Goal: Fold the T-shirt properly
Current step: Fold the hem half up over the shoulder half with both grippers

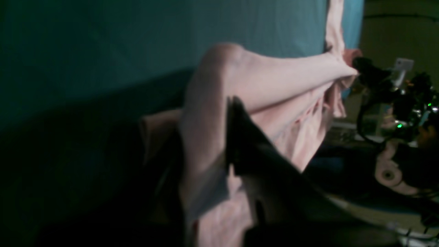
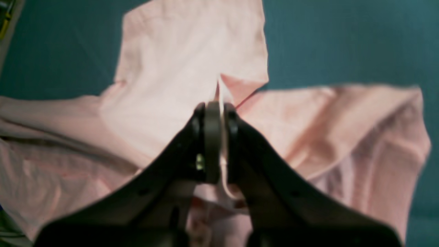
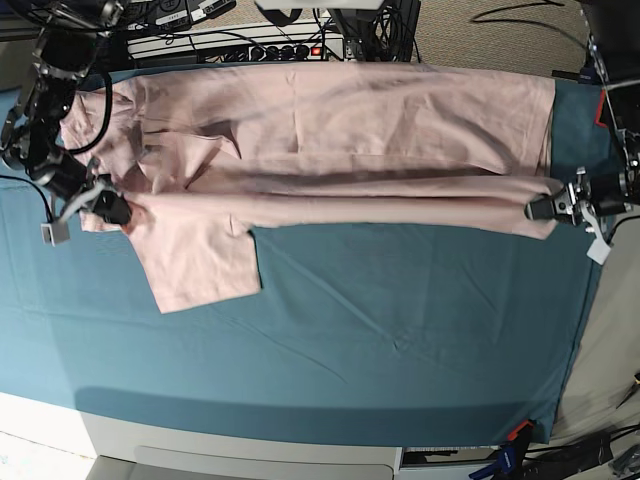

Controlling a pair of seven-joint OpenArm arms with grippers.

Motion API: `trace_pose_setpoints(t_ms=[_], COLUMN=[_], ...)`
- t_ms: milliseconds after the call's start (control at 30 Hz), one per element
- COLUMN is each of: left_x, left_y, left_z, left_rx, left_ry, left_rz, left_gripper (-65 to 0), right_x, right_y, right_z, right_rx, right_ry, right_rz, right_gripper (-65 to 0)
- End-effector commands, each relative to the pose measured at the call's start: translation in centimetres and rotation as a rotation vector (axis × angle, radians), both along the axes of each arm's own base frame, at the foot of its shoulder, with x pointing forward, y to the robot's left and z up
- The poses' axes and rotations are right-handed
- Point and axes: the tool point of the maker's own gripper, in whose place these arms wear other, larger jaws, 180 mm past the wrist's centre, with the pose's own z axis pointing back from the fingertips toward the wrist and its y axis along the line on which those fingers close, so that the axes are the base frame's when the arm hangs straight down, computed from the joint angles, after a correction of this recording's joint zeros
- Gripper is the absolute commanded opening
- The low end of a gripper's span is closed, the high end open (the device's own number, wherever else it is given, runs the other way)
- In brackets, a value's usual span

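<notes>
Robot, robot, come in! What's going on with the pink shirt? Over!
Left tool and right tool both shut on the pale pink cotton T-shirt. Shirt stretched between them over the teal cloth sheet. Nothing in the way.

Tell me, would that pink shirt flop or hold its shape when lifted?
Probably flop: the shirt sags and creases between the left claw and right claw. It likely weighs little, since thin pinches hold it. One sleeve lies limp.

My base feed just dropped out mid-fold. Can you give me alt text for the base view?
A pale pink T-shirt lies stretched sideways across the far half of a teal cloth sheet, one sleeve hanging toward the camera. The right gripper and the left gripper, jaws shut, each pinch an end of the shirt's near edge. Cables and equipment sit behind the table.
</notes>
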Motion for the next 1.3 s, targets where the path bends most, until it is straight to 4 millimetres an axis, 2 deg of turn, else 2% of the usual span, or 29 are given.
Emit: trace_pose_setpoints(t_ms=[0,300,833,1033,1067,1167,1200,1267], left_x=[0.9,-0.4,-3.5,-3.6,-3.6,-3.6,-3.6,-3.6], left_y=[1.6,2.6,2.6,2.6,2.6,2.6,2.7,2.9], left_z=[1.8,2.2,-0.1,-0.2,-0.2,-0.2,-0.2,-0.1], left_rx=[0.031,0.093,0.092,0.091,0.091,0.092,0.093,0.099], left_ry=[-0.055,-0.060,0.023,0.026,0.026,0.026,0.026,0.025], left_rz=[0.007,-0.025,-0.029,-0.029,-0.029,-0.029,-0.029,-0.028], left_gripper=[-65.0,-65.0,-65.0,-65.0,-62.5,-43.9,-38.0,-30.9], right_x=[0.6,-0.9,-2.9,-3.6,-3.9,-4.5,-4.5,-4.1], right_y=[-1.5,-4.0,-3.7,-3.6,-3.6,-3.9,-3.9,-3.4], right_z=[2.0,2.6,0.7,0.3,0.0,-0.6,-0.5,0.0], right_rx=[-0.037,-0.058,-0.078,-0.084,-0.089,-0.111,-0.111,-0.079], right_ry=[-0.048,-0.028,0.116,0.158,0.177,0.218,0.217,0.188], right_rz=[-0.008,-0.051,0.000,0.015,0.021,0.025,0.025,0.031], right_gripper=[-65.0,-65.0,-65.0,-65.0,-65.0,-41.0,-37.8,-37.6])
